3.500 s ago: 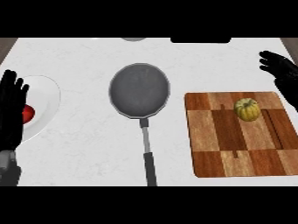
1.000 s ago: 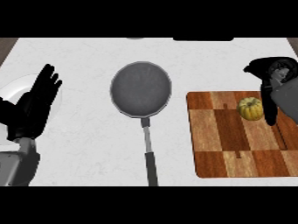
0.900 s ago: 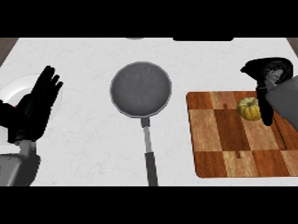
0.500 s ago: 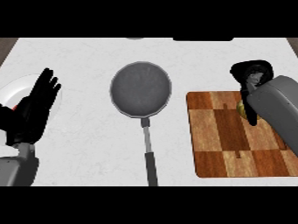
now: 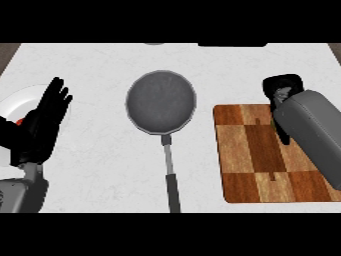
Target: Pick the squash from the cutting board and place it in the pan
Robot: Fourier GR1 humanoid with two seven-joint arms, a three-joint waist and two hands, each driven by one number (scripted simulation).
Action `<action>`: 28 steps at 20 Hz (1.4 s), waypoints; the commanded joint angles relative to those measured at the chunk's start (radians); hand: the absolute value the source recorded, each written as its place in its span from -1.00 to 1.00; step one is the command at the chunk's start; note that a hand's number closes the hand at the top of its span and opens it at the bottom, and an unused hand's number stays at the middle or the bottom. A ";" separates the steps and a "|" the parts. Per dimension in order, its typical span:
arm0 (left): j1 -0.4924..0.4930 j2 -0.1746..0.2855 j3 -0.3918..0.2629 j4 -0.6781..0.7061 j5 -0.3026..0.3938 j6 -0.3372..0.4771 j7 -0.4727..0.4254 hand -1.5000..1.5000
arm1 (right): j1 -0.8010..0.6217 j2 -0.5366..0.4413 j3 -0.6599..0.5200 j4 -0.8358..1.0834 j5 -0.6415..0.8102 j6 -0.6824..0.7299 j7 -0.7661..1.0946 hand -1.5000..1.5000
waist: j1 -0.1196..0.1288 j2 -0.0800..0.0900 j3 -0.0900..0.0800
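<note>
A dark round pan (image 5: 160, 102) lies at the middle of the counter, its long handle (image 5: 171, 172) pointing toward me. To its right is the wooden cutting board (image 5: 250, 150). My right hand (image 5: 282, 89) hangs over the board's far end, and its grey forearm slants across the board's right half. The squash does not show: the right hand and forearm cover the spot where it lay. Whether the right hand has hold of it cannot be seen. My left hand (image 5: 36, 125) is open at the far left, fingers straight and up.
A white plate (image 5: 10, 100) with a small red item (image 5: 19, 121) lies under and behind the left hand. A dark thing and a grey one touch the counter's far edge. Brown floor shows past the counter's far corners.
My right hand and forearm have swung left and down over the board's far end, covering the squash. The left hand moved right earlier and now barely moves.
</note>
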 commanded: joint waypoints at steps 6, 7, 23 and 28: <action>0.037 -0.013 0.029 0.001 -0.002 -0.047 -0.030 0.00 | 0.094 0.011 -0.054 0.011 0.125 -0.042 -0.066 -1.00 | -0.005 -0.001 0.000; 0.014 0.007 0.060 0.033 0.010 -0.059 -0.040 0.00 | 0.032 0.035 -0.035 0.149 0.162 -0.072 -0.122 -1.00 | 0.005 0.003 0.000; -0.003 -0.070 0.021 -0.004 -0.064 -0.027 0.012 0.00 | 0.040 0.052 -0.145 0.321 0.323 -0.179 -0.311 -1.00 | 0.000 0.001 0.000; 0.012 -0.040 0.075 0.006 -0.032 -0.074 -0.004 0.00 | 0.083 0.118 -0.143 0.252 0.344 -0.169 -0.299 1.00 | -0.006 -0.001 0.000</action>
